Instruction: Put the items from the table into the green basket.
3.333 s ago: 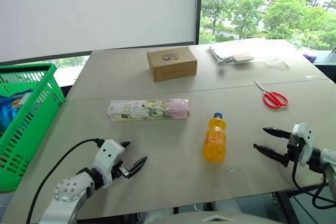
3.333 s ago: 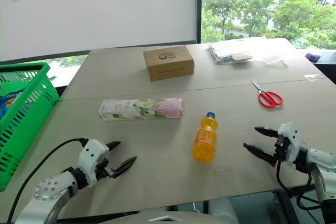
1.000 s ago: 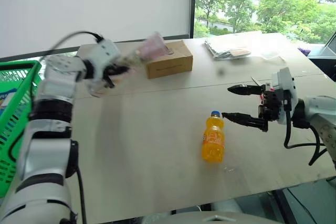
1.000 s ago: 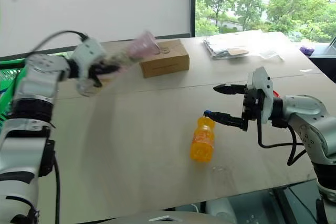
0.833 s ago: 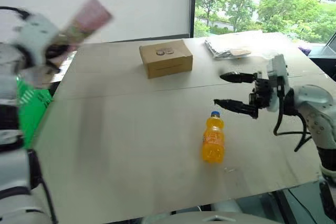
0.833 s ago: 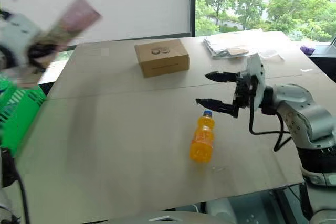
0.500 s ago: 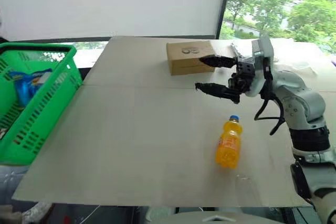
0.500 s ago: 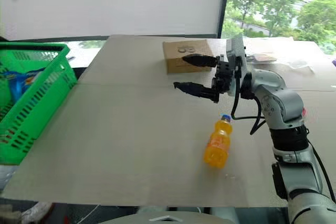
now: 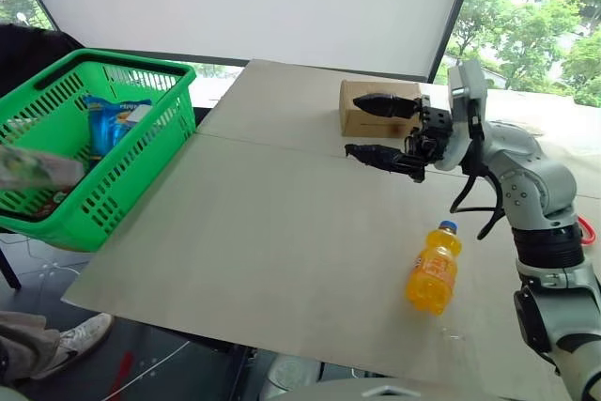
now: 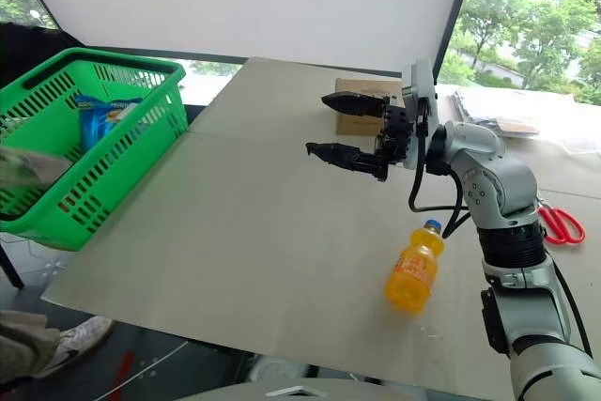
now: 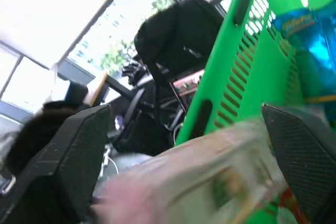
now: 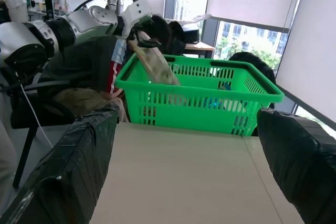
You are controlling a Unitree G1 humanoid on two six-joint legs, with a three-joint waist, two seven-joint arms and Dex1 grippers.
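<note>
Window glare and a dark chair sit beyond the green basket (image 9: 122,58), which stands off the desk's (image 9: 263,232) far-left corner. My left claw (image 11: 184,114) is spread wide, fingers well apart. The pastel carton (image 11: 210,182) lies blurred between and just below them, at the basket's near wall. I cannot tell whether it is wholly inside the rim. That is my first worry. If it is falling with one end over the rim, it could tip outward and drop to the floor.

My right claw (image 9: 353,124) hangs open and empty above the desk. A cardboard box (image 9: 376,124) sits just behind it. The orange-drink bottle (image 9: 434,269) lies on its side below it and nearer to me, well apart from the fingers and close to the desk's near edge. Reaching down at a slant could nudge the bottle. I judge it would then roll, perhaps off that edge. A blue packet (image 9: 113,119) already lies in the basket.
</note>
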